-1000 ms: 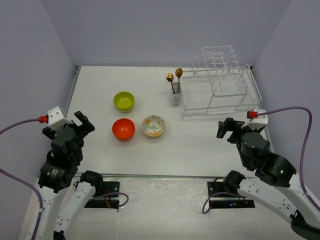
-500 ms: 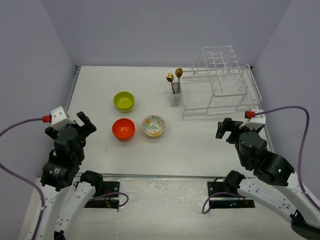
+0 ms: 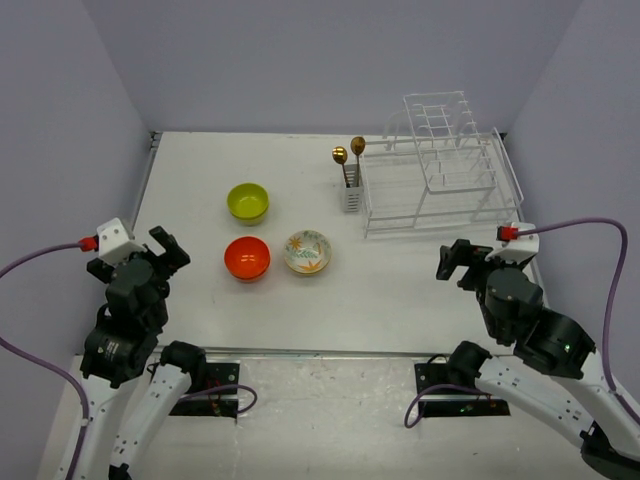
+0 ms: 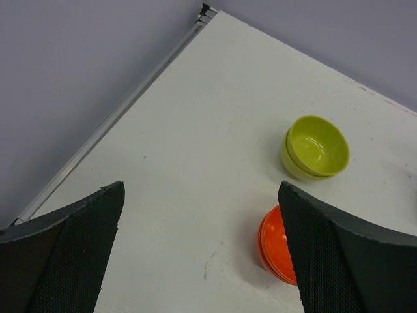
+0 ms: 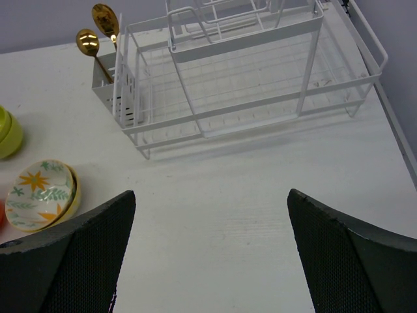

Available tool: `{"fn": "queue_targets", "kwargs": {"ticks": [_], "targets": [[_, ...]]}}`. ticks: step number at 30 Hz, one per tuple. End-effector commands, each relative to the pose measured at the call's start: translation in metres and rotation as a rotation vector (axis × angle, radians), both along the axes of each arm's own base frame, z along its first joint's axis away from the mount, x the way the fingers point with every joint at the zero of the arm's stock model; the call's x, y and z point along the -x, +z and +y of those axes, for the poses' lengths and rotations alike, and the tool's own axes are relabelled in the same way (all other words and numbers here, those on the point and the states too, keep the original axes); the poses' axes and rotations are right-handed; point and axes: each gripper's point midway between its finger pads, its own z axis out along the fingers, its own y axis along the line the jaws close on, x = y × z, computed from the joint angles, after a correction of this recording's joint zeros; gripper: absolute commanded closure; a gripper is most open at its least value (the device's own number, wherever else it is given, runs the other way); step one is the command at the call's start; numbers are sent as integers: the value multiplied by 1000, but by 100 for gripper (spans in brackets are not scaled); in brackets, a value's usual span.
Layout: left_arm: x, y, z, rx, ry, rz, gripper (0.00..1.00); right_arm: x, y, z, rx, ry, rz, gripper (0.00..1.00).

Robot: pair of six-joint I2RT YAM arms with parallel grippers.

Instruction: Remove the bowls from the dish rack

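The lime-green bowl [image 3: 248, 202], the orange bowl [image 3: 247, 258] and the cream floral bowl [image 3: 308, 251] stand on the table left of the white dish rack [image 3: 440, 170], which holds no bowl. The green bowl [image 4: 316, 147] and the orange bowl [image 4: 275, 244] show in the left wrist view, the floral bowl [image 5: 40, 195] and the rack [image 5: 247, 78] in the right wrist view. My left gripper [image 3: 165, 250] is open and empty at the near left. My right gripper [image 3: 455, 262] is open and empty, just in front of the rack.
Two gold spoons [image 3: 348, 152] stand in the caddy [image 3: 351, 195] at the rack's left side. Walls enclose the table on the left, back and right. A metal rail [image 3: 145, 185] runs along the left edge.
Both arms have stayed in place at the near edge. The bowls and rack have not moved.
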Motion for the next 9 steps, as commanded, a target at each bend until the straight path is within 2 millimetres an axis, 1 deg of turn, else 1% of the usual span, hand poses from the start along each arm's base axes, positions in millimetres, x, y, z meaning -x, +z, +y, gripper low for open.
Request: {"fn": "queue_targets", "kwargs": {"ticks": [1, 9], "targets": [[1, 8, 6, 21, 48, -53, 0, -2, 7, -2, -12, -20, -23, 1], [2, 7, 9, 25, 67, -52, 0, -5, 7, 0, -19, -27, -29, 1]]}}
